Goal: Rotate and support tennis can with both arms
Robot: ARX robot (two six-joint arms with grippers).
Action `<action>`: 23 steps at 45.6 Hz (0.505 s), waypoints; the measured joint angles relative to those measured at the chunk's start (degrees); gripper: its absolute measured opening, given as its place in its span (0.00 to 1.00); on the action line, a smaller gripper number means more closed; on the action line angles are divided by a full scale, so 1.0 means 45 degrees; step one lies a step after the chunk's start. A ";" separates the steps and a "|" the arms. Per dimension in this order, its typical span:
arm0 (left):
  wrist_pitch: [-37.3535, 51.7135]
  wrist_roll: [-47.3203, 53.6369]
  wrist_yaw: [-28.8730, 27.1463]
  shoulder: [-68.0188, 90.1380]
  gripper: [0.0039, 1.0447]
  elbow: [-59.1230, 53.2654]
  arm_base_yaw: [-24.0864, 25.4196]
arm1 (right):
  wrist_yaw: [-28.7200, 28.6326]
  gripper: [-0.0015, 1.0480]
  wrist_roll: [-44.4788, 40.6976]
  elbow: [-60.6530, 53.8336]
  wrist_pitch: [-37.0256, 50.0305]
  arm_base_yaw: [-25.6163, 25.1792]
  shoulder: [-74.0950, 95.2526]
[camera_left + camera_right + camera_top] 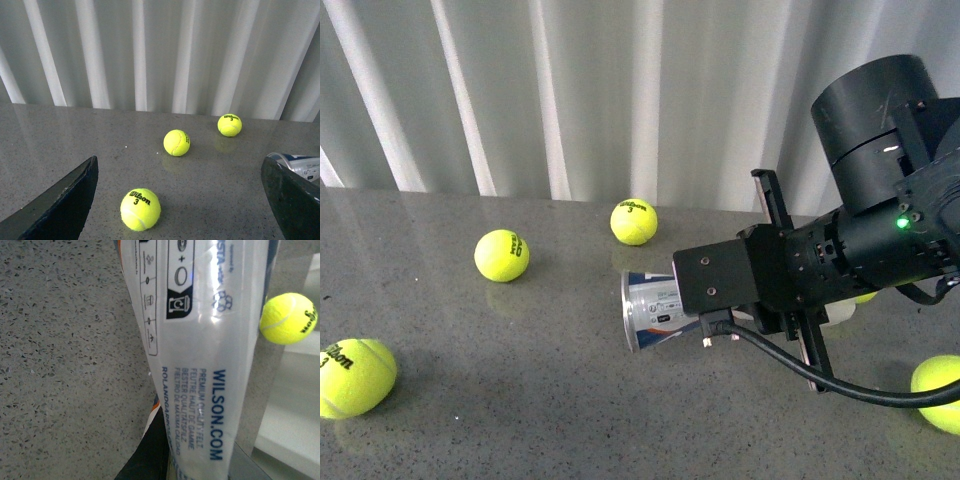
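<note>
1. On the grey surface (520,400), right of centre in the front view, the tennis can (655,312) lies on its side. Its long axis runs roughly left to right, and the silver-rimmed end points to our left.
2. Our right gripper (708,305) sits over the can's middle stretch. The right wrist view shows the label close up with one dark jaw beside it. We cannot tell whether the jaws press the can or only flank it.
3. Our left gripper (179,162) has its jaws wide apart and holds nothing. Loose tennis balls (176,142) lie beyond it, and the can's rim shows just beside one jaw.
4. We judge that the free rimmed end is the part left for the left arm to support. That end lies off to the right-arm side of the left gripper, so the approach should cross towards it, with the jaws set across the can's axis.
</note>
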 joint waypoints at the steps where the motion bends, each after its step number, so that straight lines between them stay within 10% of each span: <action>1: 0.0000 0.0000 0.0000 0.0000 0.94 0.0000 0.0000 | -0.0024 0.08 -0.0102 0.0078 0.0029 0.0058 0.0219; 18: 0.0000 0.0000 0.0000 0.0000 0.94 0.0000 0.0000 | 0.0117 0.07 0.0476 0.0398 0.0685 0.0699 0.1787; 23: 0.0000 0.0000 0.0000 0.0000 0.94 0.0000 0.0000 | 0.0112 0.25 0.0510 0.0262 0.0690 0.0636 0.1787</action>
